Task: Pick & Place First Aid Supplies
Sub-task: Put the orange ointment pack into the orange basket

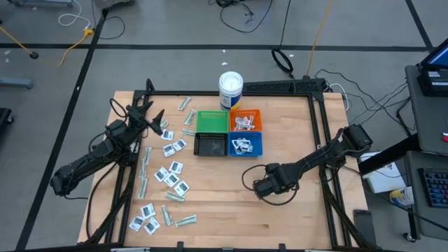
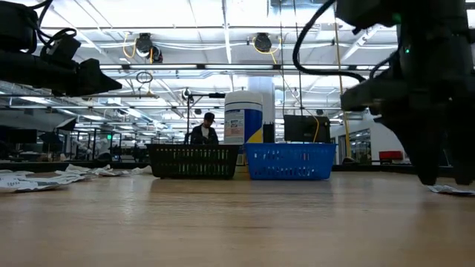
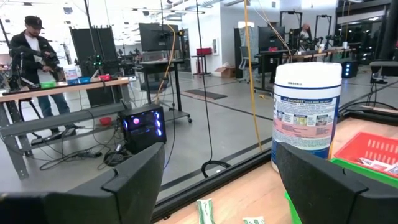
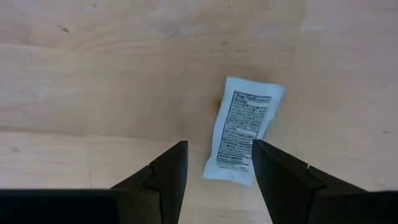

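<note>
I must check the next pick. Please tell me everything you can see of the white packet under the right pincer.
The packet is a small white oblong sachet with dark print in a framed block, probably paper or foil. It lies flat and slightly askew on the bare wooden table, alone. The open right pincer hangs above it, one finger overlapping its edge; contact cannot be told.

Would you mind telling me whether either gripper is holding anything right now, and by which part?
Nothing is held. The right gripper hangs open above a white sachet lying flat on the table; the left gripper is open and empty near the tub.
</note>
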`<state>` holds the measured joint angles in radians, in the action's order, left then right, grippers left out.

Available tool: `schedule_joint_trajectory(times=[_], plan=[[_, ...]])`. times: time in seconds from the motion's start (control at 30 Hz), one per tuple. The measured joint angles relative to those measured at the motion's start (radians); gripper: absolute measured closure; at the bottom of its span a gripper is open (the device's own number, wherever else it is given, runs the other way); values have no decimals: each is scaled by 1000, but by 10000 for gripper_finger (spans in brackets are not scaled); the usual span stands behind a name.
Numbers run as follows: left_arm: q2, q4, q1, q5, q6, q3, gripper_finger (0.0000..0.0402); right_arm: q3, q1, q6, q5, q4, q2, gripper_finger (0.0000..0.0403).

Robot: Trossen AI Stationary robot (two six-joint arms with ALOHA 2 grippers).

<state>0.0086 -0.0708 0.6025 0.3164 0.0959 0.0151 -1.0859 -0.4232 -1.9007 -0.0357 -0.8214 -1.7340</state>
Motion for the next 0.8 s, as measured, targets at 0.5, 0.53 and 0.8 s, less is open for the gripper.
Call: schedule_joint_trajectory(times=[0.5,0.53,0.8], plan=[[0,0,0,0,0,0,94,82,4,55,-14,90,5,333],[0,0,0,0,0,0,94,84,4,58,-6,88,5,352],[0,0,0,0,0,0,94,75,11,209,31,43,20,394]])
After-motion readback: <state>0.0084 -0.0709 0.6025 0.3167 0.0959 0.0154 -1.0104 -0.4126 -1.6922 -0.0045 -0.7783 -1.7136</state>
